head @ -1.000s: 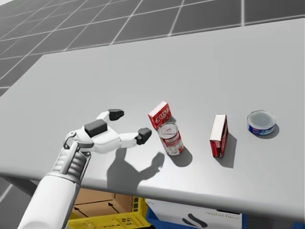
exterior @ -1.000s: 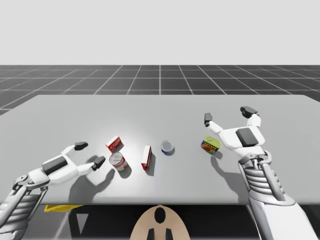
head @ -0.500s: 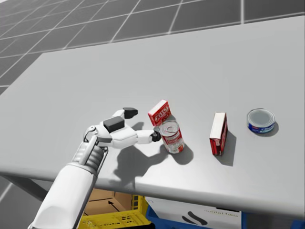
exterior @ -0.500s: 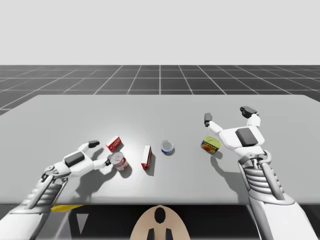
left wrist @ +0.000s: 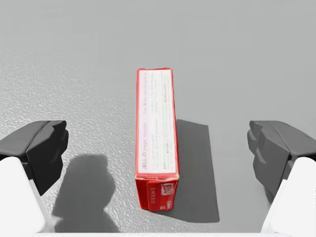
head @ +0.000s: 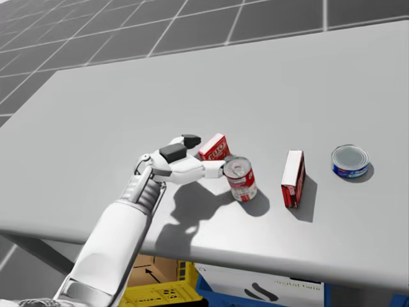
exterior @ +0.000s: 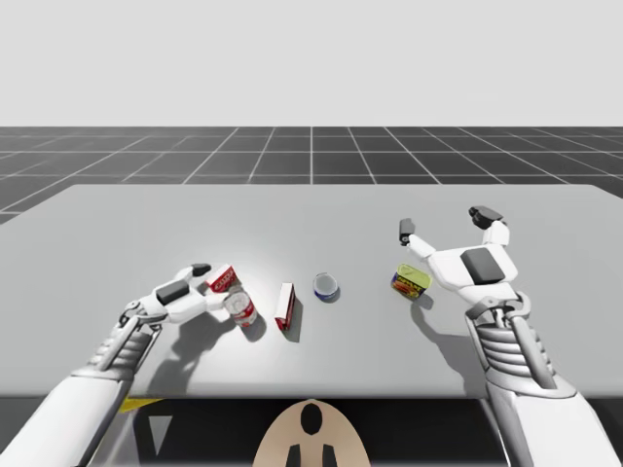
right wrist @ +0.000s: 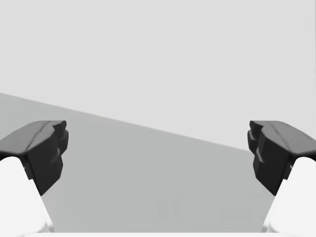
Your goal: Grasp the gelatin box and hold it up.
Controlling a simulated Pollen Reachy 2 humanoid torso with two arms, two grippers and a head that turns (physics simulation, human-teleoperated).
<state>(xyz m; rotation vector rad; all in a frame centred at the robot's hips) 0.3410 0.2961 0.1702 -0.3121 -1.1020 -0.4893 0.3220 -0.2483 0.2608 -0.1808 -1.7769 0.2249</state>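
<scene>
While the small red box (head: 216, 147) sits between the wide fingers of the left gripper (head: 208, 152) (red can (head: 241, 180) beside one), the right gripper (exterior: 445, 222) is open too.

A flat grey table (exterior: 311, 209) stands before me, its top matt and evenly lit from above. Beyond its far edge a dark floor (exterior: 311, 146) ruled with a pale grid runs to the horizon under a plain pale backdrop (exterior: 311, 58). Under the near edge sit a cardboard box (head: 160, 272) and a yellow crate (head: 160, 297).
</scene>
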